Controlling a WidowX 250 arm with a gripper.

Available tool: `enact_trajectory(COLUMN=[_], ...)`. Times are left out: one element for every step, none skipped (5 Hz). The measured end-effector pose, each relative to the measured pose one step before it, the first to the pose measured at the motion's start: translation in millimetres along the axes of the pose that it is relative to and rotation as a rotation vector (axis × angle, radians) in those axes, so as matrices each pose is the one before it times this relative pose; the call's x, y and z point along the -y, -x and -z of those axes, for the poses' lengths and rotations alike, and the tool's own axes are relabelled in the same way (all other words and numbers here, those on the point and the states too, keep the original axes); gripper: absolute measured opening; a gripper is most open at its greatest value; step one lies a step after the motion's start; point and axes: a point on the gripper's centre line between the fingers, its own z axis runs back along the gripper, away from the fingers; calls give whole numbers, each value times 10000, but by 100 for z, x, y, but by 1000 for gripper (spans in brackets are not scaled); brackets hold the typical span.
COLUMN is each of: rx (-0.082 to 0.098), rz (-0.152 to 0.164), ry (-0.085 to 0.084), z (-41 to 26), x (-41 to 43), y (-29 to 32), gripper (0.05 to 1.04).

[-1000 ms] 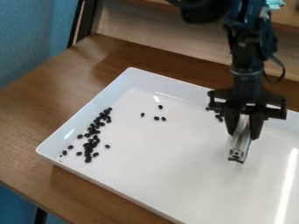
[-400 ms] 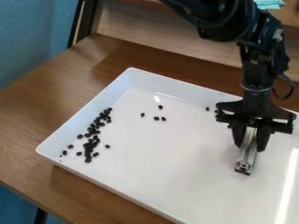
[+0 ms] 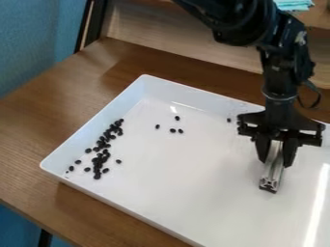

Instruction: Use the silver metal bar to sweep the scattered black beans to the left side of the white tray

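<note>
The black gripper (image 3: 276,157) hangs over the right part of a white tray (image 3: 193,193), shut on a silver metal bar (image 3: 272,172) that points down toward the tray floor. Whether the bar's dark lower end touches the tray cannot be told. Small black beans (image 3: 101,157) lie in a loose cluster in the tray's left part. A few more beans (image 3: 172,130) lie apart near the upper middle, and a single bean (image 3: 228,120) sits just left of the gripper.
The tray rests on a brown wooden table (image 3: 77,91), its raised rim standing all around the visible sides. Behind is a wooden panel (image 3: 180,38). A light blue cloth (image 3: 293,5) shows at the top right.
The gripper and the metal bar have moved right and slightly down since the first frame, then stayed nearly still. The scattered beans at the left have not moved.
</note>
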Motion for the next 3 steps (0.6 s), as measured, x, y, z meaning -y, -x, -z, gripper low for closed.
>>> enact_trajectory(rx=[91,10,185], rz=[-22,71,-13], ry=[13,-15,79], z=[56,52,-173], x=[-1118,-699,-531], y=[-40,-205,-9], gripper=[382,382,382])
